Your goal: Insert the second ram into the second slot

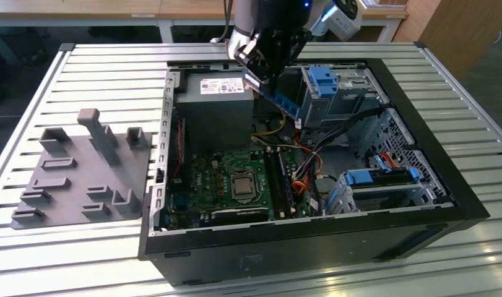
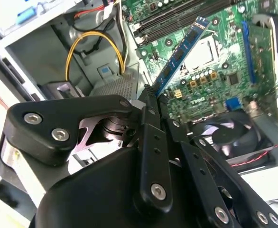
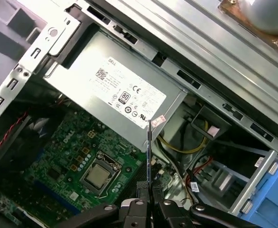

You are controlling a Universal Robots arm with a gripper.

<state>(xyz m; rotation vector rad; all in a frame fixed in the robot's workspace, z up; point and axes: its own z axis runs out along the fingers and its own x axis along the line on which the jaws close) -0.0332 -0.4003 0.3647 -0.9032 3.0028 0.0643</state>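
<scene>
My gripper [image 1: 265, 74] hangs over the open computer case [image 1: 449, 204], above the gap between the power supply and the drive cage. It is shut on the second ram [image 1: 281, 100], a thin blue-green stick that slants down out of the fingers. In the second wrist view the second ram [image 2: 181, 54] points from the gripper [image 2: 152, 94] toward the green motherboard [image 2: 210, 80]. In the first wrist view the second ram [image 3: 149, 147] shows edge-on, rising from the gripper [image 3: 148, 192]. The dark memory slots [image 1: 281, 180] lie beside the processor socket [image 1: 241, 184], well below the stick. Which one is the second slot I cannot tell.
The silver power supply [image 1: 213, 102] stands close beside the gripper on the exterior view's left. Blue drive-bay latches [image 1: 325, 80] and a metal cage sit on the exterior view's right. Loose cables [image 1: 304, 164] cross near the slots. A grey fixture plate [image 1: 77, 173] lies outside the case.
</scene>
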